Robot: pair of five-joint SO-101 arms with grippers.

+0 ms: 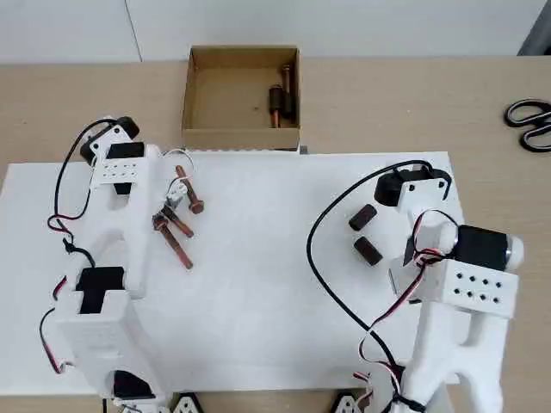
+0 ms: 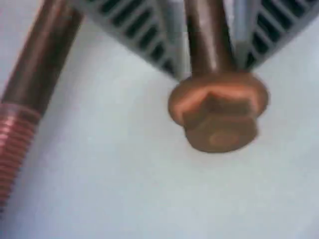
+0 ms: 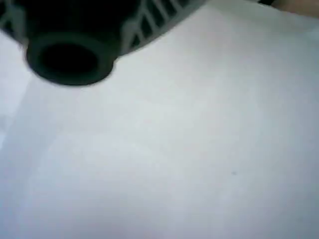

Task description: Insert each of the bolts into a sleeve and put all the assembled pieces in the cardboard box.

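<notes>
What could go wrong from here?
1. Left jaws pinch the copper-coloured flanged bolt just behind its head; it may pivot when lifted.
2. Other copper-coloured bolts lie crowded beside it; lifting could drag them.
3. Two black cylindrical sleeves lie close together; grabbing one might knock the other.

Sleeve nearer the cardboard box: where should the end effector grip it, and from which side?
Probably across the middle of the sleeve, from above, jaws square to its long axis. It lies flat on the white sheet, apart from the other sleeve, so both curved sides are open, and that hold leaves its ends free.
</notes>
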